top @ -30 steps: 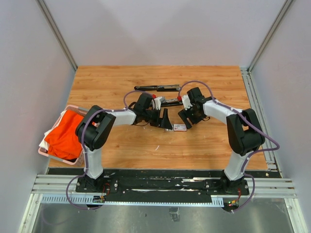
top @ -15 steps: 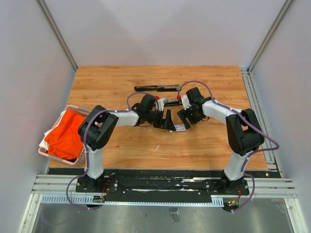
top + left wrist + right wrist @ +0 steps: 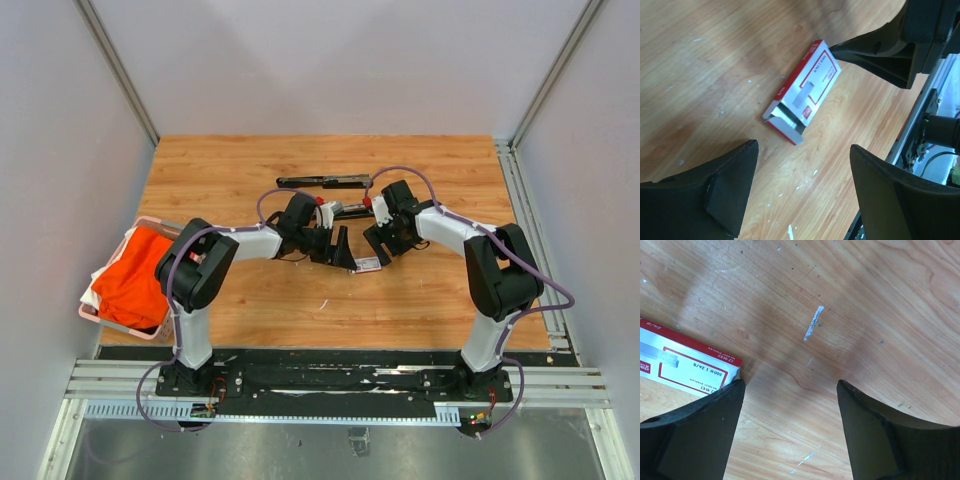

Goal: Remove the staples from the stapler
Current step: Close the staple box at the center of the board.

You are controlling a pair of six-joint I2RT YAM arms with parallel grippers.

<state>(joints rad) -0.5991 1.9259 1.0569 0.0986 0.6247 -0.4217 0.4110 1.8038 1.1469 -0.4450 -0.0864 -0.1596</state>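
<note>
1. Holds right gripper [image 3: 790,390] still beside the staple box [image 3: 807,92]; spread wide, empty.
2. Hovers left gripper [image 3: 804,152] over the box's open end, equally spread and empty, probably bracketing it.
3. Leaves stapler [image 3: 322,182] lying behind both; cannot make out staples for certain, though pale sliver [image 3: 813,323] may be one.

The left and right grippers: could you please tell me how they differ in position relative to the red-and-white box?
The left gripper has the whole box ahead of its fingertips; the right gripper has only the box's end beside one fingertip. The left gripper faces the box's open end, the right gripper its closed end. Both are open and empty.
</note>
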